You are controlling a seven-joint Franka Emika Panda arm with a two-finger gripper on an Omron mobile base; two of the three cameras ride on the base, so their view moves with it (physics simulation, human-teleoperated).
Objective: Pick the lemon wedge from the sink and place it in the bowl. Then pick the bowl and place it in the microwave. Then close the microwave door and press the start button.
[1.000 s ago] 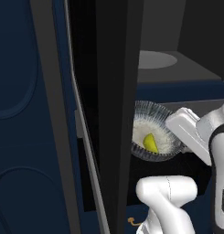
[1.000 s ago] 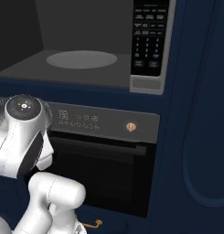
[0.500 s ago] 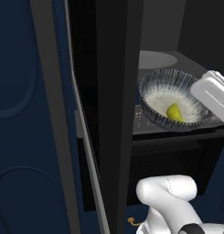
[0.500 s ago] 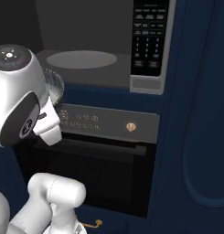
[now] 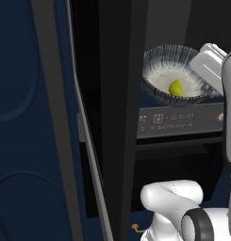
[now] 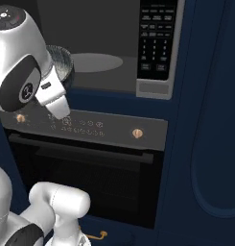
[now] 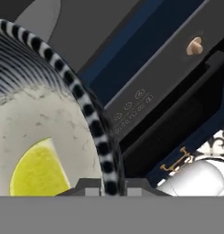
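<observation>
The gripper (image 7: 103, 188) is closed on the rim of the bowl (image 5: 176, 75), one finger inside the rim and one outside, as far as the hand view shows. The bowl hangs in the air, tilted, in front of the open microwave (image 6: 102, 45), just above the oven's control panel (image 6: 97, 126). The lemon wedge (image 5: 176, 87) lies inside the bowl on its pale bottom, near the gripped side. The microwave door (image 5: 53, 117) stands swung open at the left. Inside the cavity the round turntable (image 6: 95, 62) is bare.
</observation>
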